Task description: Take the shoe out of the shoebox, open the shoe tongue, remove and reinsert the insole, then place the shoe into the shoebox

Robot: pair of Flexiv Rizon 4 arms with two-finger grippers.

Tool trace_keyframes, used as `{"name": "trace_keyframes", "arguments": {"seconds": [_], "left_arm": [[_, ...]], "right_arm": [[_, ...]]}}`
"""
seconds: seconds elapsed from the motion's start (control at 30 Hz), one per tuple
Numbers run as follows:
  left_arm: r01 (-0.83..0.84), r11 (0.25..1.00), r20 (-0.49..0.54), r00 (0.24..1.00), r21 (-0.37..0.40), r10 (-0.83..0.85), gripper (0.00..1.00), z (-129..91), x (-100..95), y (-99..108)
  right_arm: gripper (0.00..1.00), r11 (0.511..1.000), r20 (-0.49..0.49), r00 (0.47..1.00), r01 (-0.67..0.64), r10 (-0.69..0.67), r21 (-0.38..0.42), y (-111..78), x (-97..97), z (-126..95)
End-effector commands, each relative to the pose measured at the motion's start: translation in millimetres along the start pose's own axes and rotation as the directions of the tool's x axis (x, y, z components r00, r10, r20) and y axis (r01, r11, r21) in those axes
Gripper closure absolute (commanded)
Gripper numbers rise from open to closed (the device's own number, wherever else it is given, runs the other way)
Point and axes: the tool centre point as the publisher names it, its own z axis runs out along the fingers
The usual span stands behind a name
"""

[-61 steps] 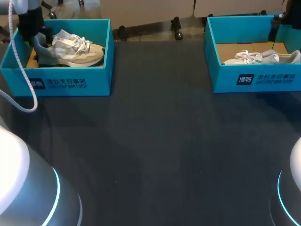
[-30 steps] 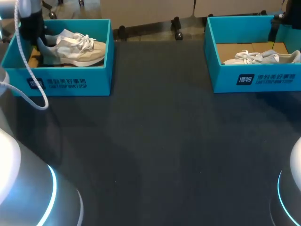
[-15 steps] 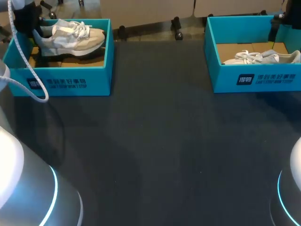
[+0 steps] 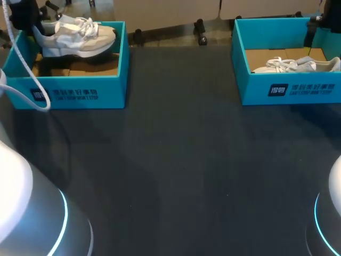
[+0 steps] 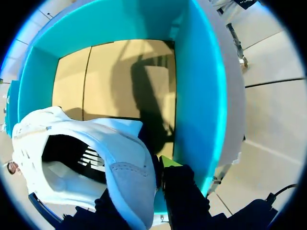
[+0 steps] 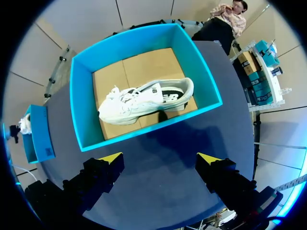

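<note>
Table point(image 4: 181, 170), left shoebox point(image 4: 69, 94): left gripper point(image 5: 141, 189), clamped on shoe point(image 4: 80, 37), risen; right gripper point(image 6: 159, 160) apart.

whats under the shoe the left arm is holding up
The bare brown cardboard floor of the left shoebox, with a dark shadow across it. The shoe, held at its heel by the left gripper, hides the floor right beneath it.

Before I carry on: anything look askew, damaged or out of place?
Nothing stands out. The left gripper is shut on the heel of the shoe, held just off the floor of the left shoebox. The other shoe lies inside the right shoebox, with the right gripper open above the table.
</note>
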Motion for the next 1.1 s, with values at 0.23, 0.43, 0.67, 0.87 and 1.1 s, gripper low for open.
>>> {"name": "trace_keyframes", "arguments": {"seconds": [0.23,0.43,0.67,0.87,1.1], "left_arm": [[0.033,0.999,0.009,0.999,-0.039,-0.033,1.00,-51.1,-7.0,-15.9],[0.045,0.998,0.009,0.999,-0.047,-0.045,1.00,-84.1,-7.2,-19.8],[0.032,0.998,0.000,0.999,-0.054,-0.032,1.00,-132.2,-5.2,-29.9],[-0.015,0.999,-0.025,1.000,-0.032,0.015,1.00,-169.4,-6.8,-45.1],[-0.029,0.998,-0.016,0.999,-0.060,0.028,1.00,-193.5,-10.3,-52.2]], "right_arm": [[0.00,1.000,-0.001,1.000,0.000,0.000,-0.001,-0.5,-0.3,0.3],[0.00,1.000,-0.001,1.000,0.000,0.000,-0.001,-0.5,-0.3,0.3],[0.00,1.000,-0.001,1.000,0.000,0.000,-0.001,-0.5,-0.3,0.3],[0.00,1.000,-0.001,1.000,0.000,0.000,-0.001,-0.5,-0.3,0.3],[0.00,1.000,-0.001,1.000,0.000,0.000,-0.001,-0.5,-0.3,0.3]]}}
